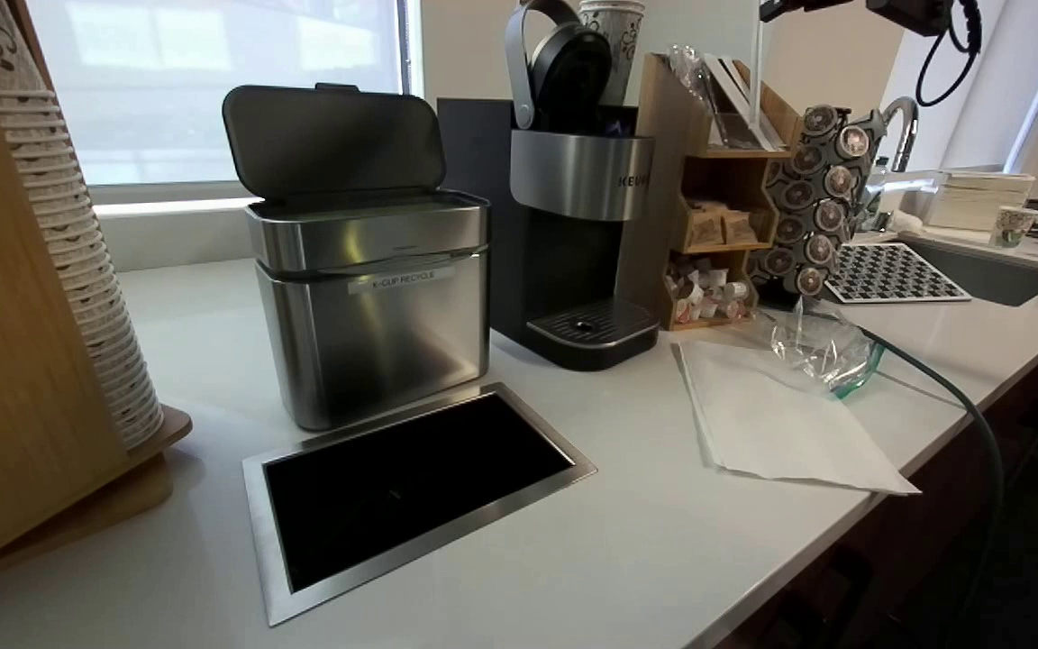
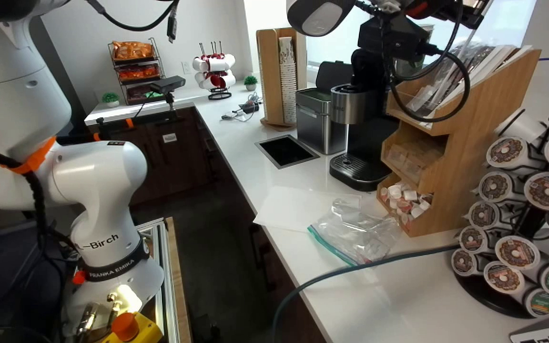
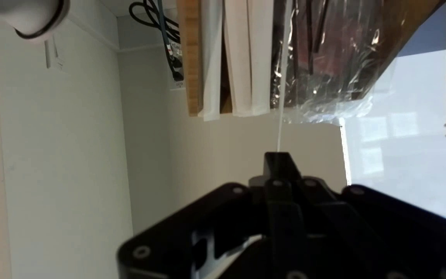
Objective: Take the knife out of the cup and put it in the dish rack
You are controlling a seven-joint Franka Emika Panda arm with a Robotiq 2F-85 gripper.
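Fingers (image 3: 281, 164) clamped on one thin white strip (image 3: 283, 93) above the organizer (image 2: 486, 157)

You hold that single strip pointing down at the organizer's top compartment. Whether its lower end sits among the packets (image 3: 259, 69) or just in front of them, you cannot tell, nor whether it is the knife.

Starting at the left, just an exterior view gives you one white arm base (image 2: 96, 293), one orange-red stop button (image 2: 125, 326), one three-tier snack rack (image 2: 136, 60), two small plants (image 2: 110, 97) and one mug stand (image 2: 219, 89), its mugs (image 2: 228, 61) too bunched for you to count.

Moving right, both exterior views give you, along the bench (image 1: 591, 550), one cup dispenser (image 1: 23, 315), one steel bin (image 1: 384, 333) with its lid (image 1: 334, 140) raised, one steel-framed opening (image 1: 433, 537) in front of it, one coffee maker (image 1: 584, 176), white paper (image 1: 780, 424) whose sheets you cannot number, and one clear bag (image 2: 355, 233) lying partly on the paper. You then reach the organizer, with three stacked compartments, and one pod carousel (image 2: 489, 295), its pods (image 2: 517, 252) too overlapped to count, with one black-and-white patterned board (image 1: 899, 273) just beside it. Near the organizer, the wrist view alone gives you dark plugs (image 3: 177, 75) at a wall socket (image 3: 180, 85), too small to count.

Farthest right, just an exterior view gives you one sink (image 1: 1010, 275), one tap (image 1: 910, 135) and one small paper cup (image 1: 1015, 225) standing near them.
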